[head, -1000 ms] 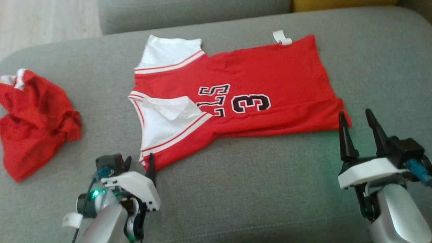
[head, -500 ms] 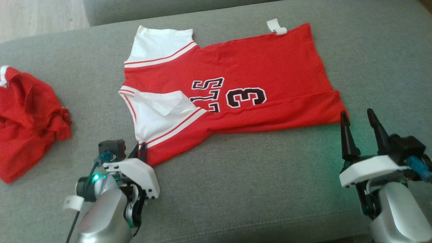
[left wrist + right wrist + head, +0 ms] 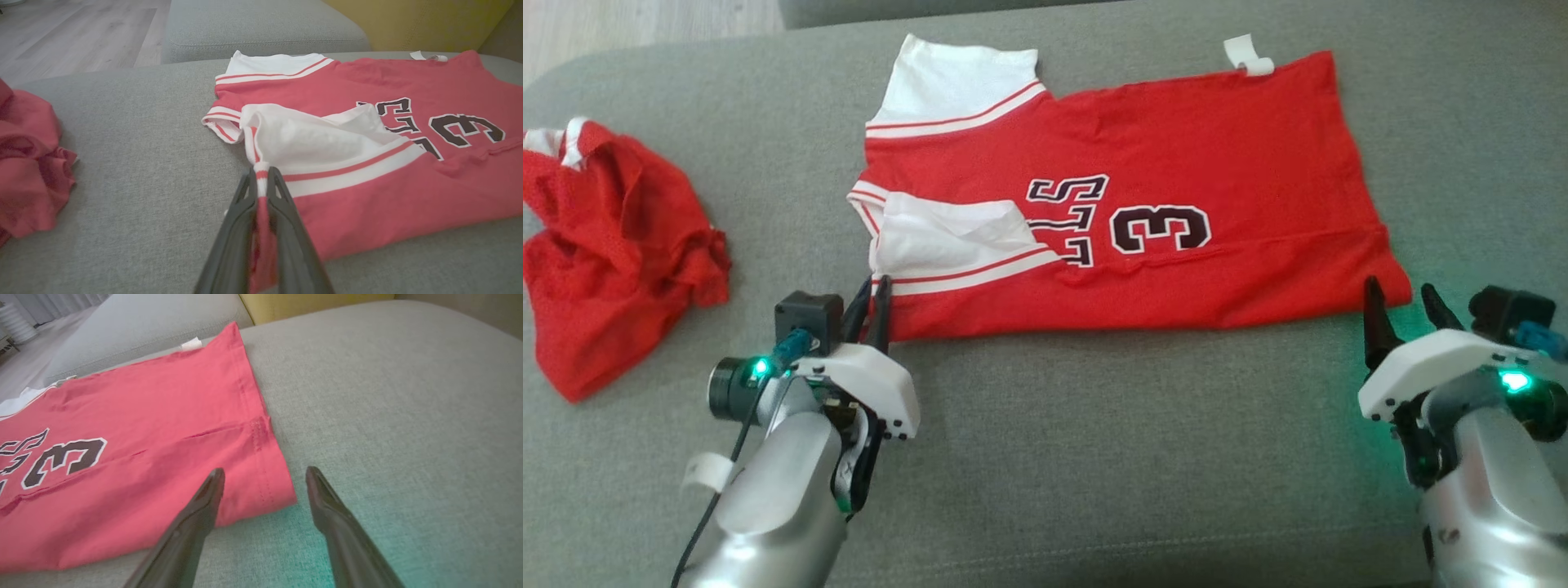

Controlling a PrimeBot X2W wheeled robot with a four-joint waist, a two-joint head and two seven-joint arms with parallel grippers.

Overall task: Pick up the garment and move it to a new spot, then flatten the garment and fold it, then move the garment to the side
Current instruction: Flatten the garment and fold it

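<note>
Leftward, crumpled red cloth point(image 3: 613, 245); left fingers point(image 3: 239, 228) tight on jersey point(image 3: 1192, 147), right fingers point(image 3: 194, 526) apart, empty.

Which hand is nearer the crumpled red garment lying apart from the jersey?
Left. The left hand is shut on the jersey's sleeve corner, a short gap from the crumpled red garment; the right hand stands open at the jersey's hem corner, across the cushion.

Soft, even daylight is falling across the cushion point(image 3: 1094, 449), leaving only faint shadows under the hem of the jersey point(image 3: 1217, 147). A green indicator lamp point(image 3: 1515, 380) is tinting the cushion beside the right gripper point(image 3: 264, 471). The head view is rendering slightly soft; in both wrist views the near fingers point(image 3: 290, 245) are blurring and the edges are bowing.
</note>
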